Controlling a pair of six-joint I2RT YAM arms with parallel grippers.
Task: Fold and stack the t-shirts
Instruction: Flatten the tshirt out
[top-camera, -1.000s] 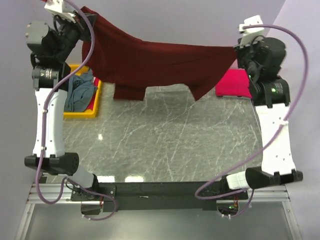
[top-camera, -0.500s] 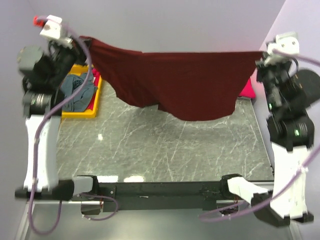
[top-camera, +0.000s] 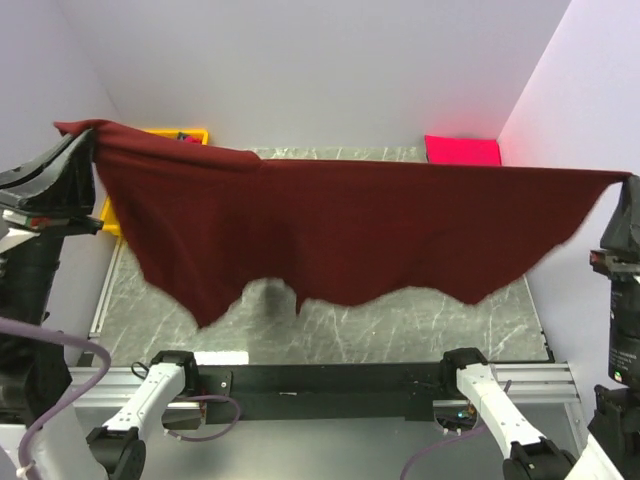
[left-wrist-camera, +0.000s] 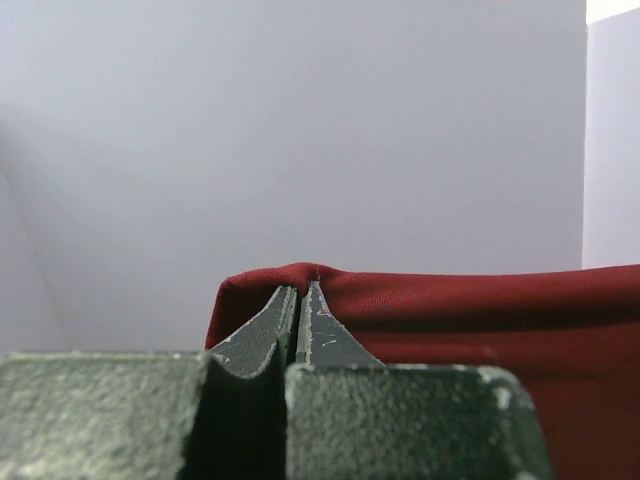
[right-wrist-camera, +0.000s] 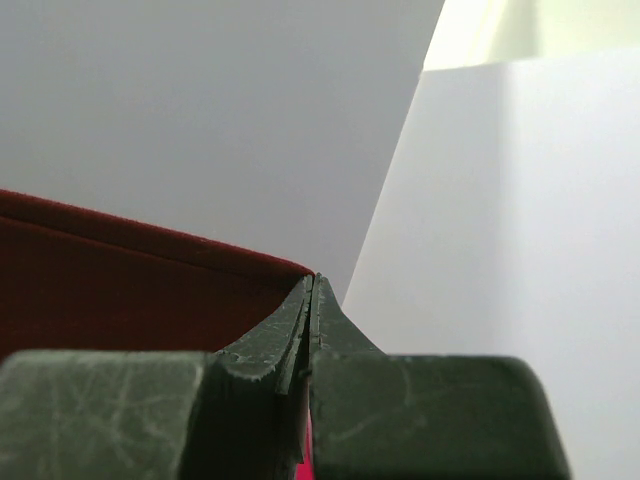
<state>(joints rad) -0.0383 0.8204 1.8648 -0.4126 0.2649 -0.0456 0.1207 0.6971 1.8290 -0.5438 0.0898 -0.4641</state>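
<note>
A dark maroon t-shirt (top-camera: 340, 225) hangs stretched wide and high above the table, its lower edge dangling near the front. My left gripper (top-camera: 82, 135) is shut on its left corner, and the cloth (left-wrist-camera: 450, 310) wraps over the pinched tips of that gripper (left-wrist-camera: 302, 288). My right gripper (top-camera: 625, 182) is shut on the right corner; the maroon cloth (right-wrist-camera: 140, 290) runs leftward from the right gripper (right-wrist-camera: 312, 280). A bright pink-red t-shirt (top-camera: 462, 150) lies folded at the table's back right. The grey-blue t-shirt is hidden.
A yellow bin (top-camera: 170, 134) sits at the back left, mostly hidden behind the hanging shirt. The grey marble table (top-camera: 400, 325) shows below the shirt's hem. Pale walls close in the back and both sides.
Both arms have risen and swung outward toward the camera, pulling the maroon shirt taut and higher. It now covers most of the table and the bin.
</note>
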